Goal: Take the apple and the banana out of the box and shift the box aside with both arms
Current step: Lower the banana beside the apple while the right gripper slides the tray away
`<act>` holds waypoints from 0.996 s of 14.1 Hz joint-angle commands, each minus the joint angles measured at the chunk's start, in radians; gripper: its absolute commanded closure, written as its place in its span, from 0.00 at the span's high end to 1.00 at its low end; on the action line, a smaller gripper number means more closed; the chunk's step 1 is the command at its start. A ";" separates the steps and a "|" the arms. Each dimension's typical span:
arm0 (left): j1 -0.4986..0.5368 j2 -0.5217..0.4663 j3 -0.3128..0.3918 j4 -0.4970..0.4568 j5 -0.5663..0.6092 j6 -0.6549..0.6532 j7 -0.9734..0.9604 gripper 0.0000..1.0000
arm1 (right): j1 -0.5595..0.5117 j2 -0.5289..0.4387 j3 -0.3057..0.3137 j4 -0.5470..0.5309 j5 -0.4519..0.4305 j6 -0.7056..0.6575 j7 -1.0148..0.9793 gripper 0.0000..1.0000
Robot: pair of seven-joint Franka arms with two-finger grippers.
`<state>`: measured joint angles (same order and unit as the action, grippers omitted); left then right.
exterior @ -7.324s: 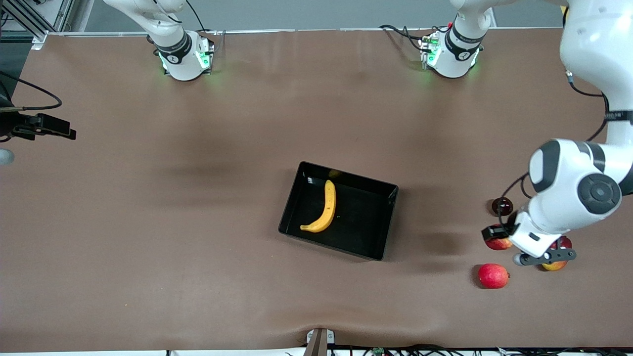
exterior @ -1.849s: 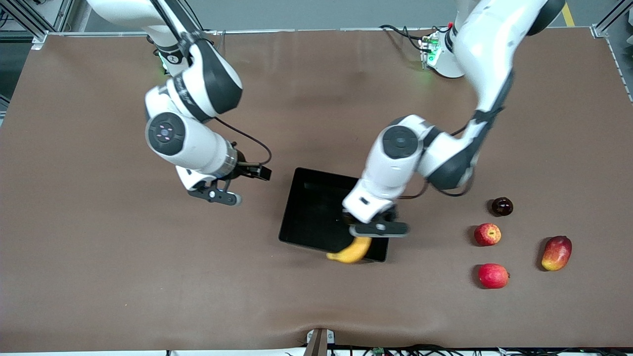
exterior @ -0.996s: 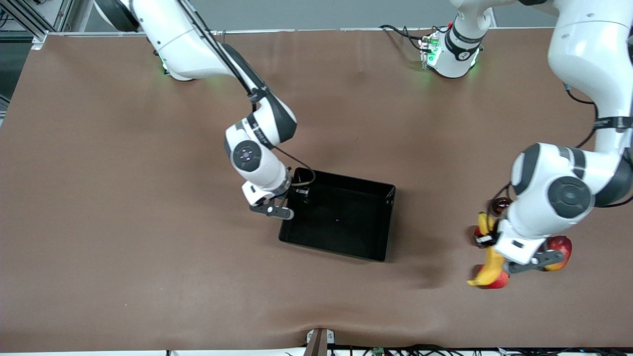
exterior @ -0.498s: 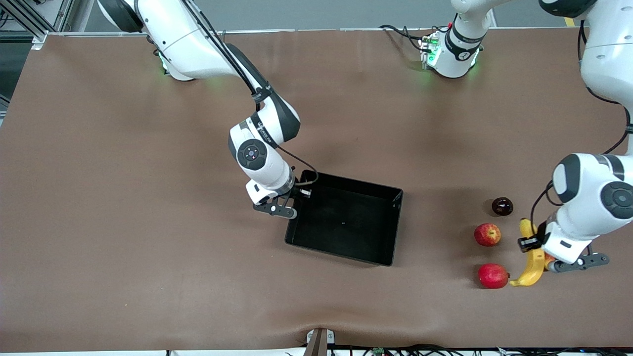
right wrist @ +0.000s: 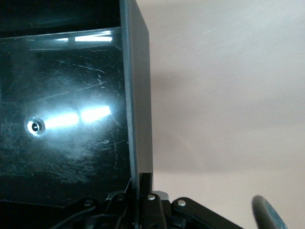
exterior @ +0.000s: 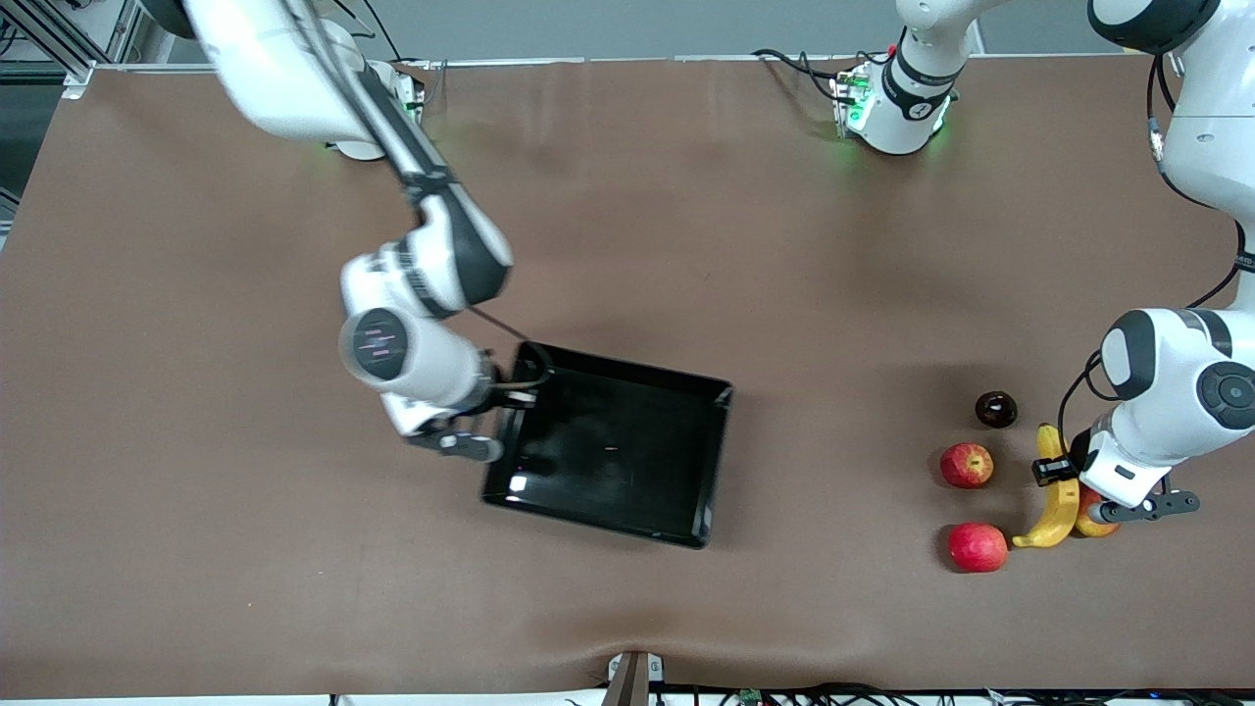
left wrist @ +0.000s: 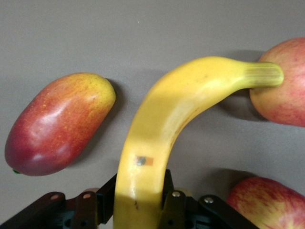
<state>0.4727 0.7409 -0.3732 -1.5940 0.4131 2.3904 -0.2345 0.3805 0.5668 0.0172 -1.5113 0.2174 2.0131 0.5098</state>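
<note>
Right gripper [exterior: 498,424] is pinched on the box [exterior: 613,456] wall, at the wall toward the right arm's end of the table. Right wrist view: fingers [right wrist: 143,183] straddle the thin black wall [right wrist: 136,95], one inside, one outside. Box looks tilted and lifted at the gripped side, glossy floor catches glare, nothing in it.

Landmark = box. Everything else sits well apart from it, toward the left arm's end of the table:
- apple [exterior: 967,465], red with yellowish patches, on the table
- second apple [exterior: 978,546], redder, nearer the front camera than the first
- small dark round fruit [exterior: 996,409], farther from the camera than both apples
- mango [exterior: 1093,512], red-orange, mostly hidden under the left gripper

Left gripper [exterior: 1064,480] is clamped on the banana [exterior: 1054,495] near its middle. Left wrist view: fingers [left wrist: 167,183] press both sides of the banana [left wrist: 162,129], stem end points at one apple [left wrist: 281,81] and about touches it; the mango [left wrist: 57,124] lies beside the banana, apart from it. Banana is low over the table between the redder apple and the mango; cannot tell if it touches the table.
</note>
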 commanded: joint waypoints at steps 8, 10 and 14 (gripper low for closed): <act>-0.051 0.060 0.030 0.057 0.021 0.099 -0.161 0.00 | -0.471 -0.114 0.020 -0.073 -0.076 -0.200 -0.563 0.00; -0.069 0.095 0.045 0.100 0.019 0.099 -0.163 0.00 | -0.532 -0.104 0.021 -0.076 -0.133 -0.177 -0.629 0.00; -0.146 0.143 0.127 0.163 0.018 0.107 -0.163 0.00 | -0.698 -0.044 0.023 -0.101 -0.167 -0.039 -0.841 0.00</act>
<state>0.3799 0.8487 -0.2969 -1.4855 0.4131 2.4837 -0.3766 -0.2344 0.5050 0.0115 -1.5966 0.0563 1.9122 -0.2320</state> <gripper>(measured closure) 0.639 0.952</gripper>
